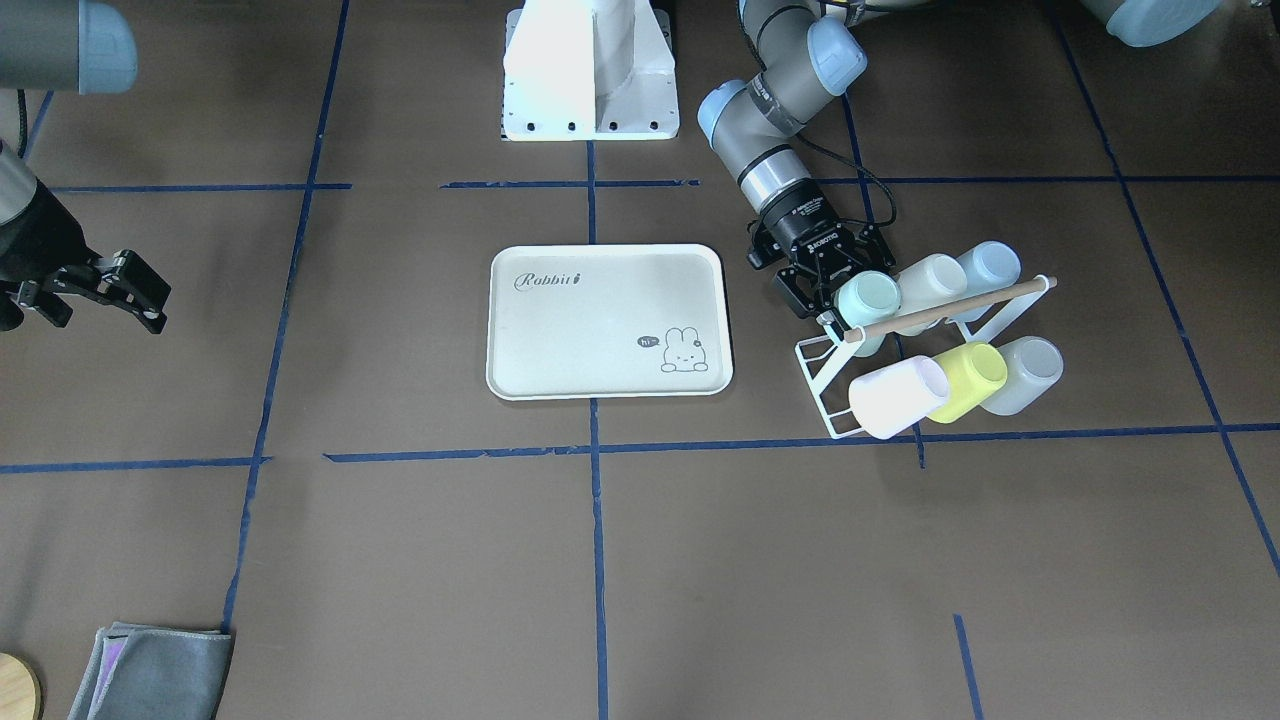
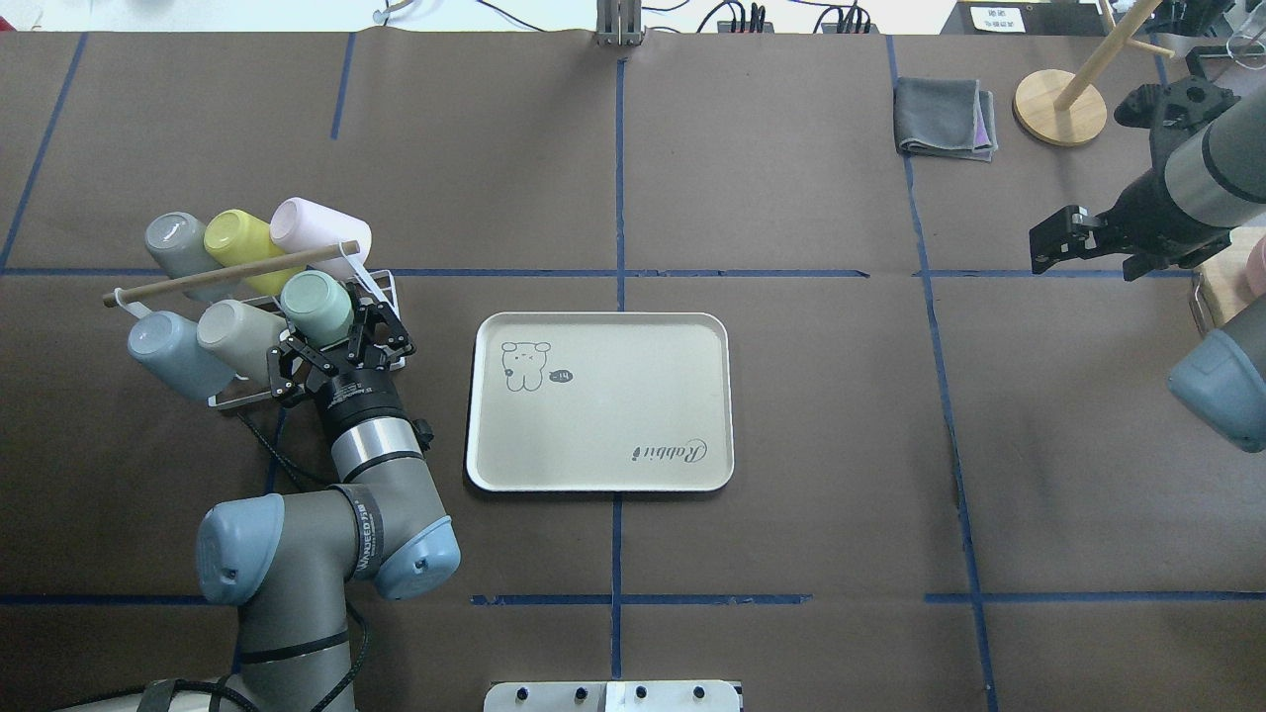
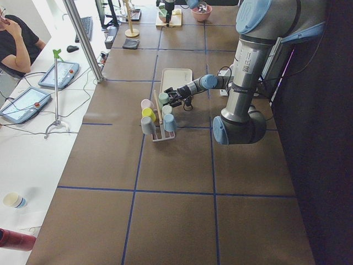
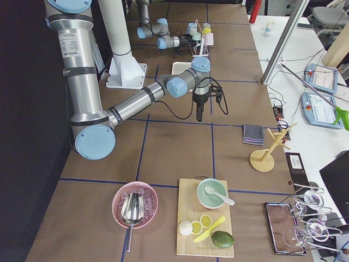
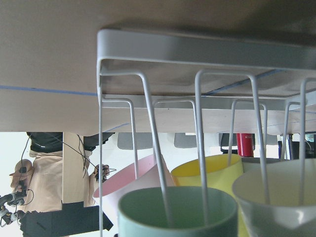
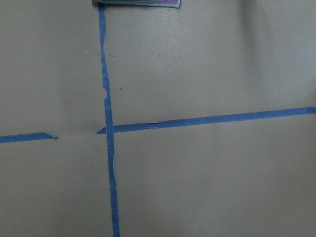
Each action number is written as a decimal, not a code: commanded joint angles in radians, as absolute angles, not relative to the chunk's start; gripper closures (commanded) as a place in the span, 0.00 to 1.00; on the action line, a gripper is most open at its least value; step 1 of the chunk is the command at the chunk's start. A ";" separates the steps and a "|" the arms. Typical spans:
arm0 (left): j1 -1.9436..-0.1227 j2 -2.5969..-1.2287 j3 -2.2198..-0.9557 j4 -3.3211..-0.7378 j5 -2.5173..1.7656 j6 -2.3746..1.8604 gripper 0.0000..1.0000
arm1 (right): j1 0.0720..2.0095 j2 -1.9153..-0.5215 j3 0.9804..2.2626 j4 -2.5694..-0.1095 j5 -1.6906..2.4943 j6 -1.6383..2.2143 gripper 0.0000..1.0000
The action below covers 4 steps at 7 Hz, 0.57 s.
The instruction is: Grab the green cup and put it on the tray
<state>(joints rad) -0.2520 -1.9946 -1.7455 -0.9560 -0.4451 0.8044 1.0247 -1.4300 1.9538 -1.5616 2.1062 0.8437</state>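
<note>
Jaws of the left claw stood spread apart, holding nothing, at either side of the green cup; whether they touched it could not be told. The cup sat tilted on a peg of the white wire rack, at the end of its row nearest the tray, with a beige cup just beside it. The tray lay flat at the middle of the bench, apart from the rack. The right claw hung with its jaws parted, well away from both.
</note>
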 commanded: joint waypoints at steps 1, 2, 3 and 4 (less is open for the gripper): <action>-0.253 -1.993 -1.752 -0.954 -0.443 0.805 0.58 | 1.025 -1.431 1.953 -1.562 2.105 0.844 0.00; -0.253 -1.994 -1.756 -0.953 -0.443 0.805 0.58 | 1.025 -1.430 1.953 -1.562 2.105 0.844 0.00; -0.253 -1.991 -1.759 -0.951 -0.437 0.805 0.58 | 1.025 -1.431 1.953 -1.562 2.105 0.844 0.00; -0.253 -1.991 -1.764 -0.951 -0.431 0.805 0.58 | 1.025 -1.431 1.953 -1.562 2.105 0.844 0.00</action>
<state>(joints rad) -0.2530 -1.9920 -1.7590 -0.9518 -0.4376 0.8053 1.0247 -1.4308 1.9528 -1.5616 2.1047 0.8437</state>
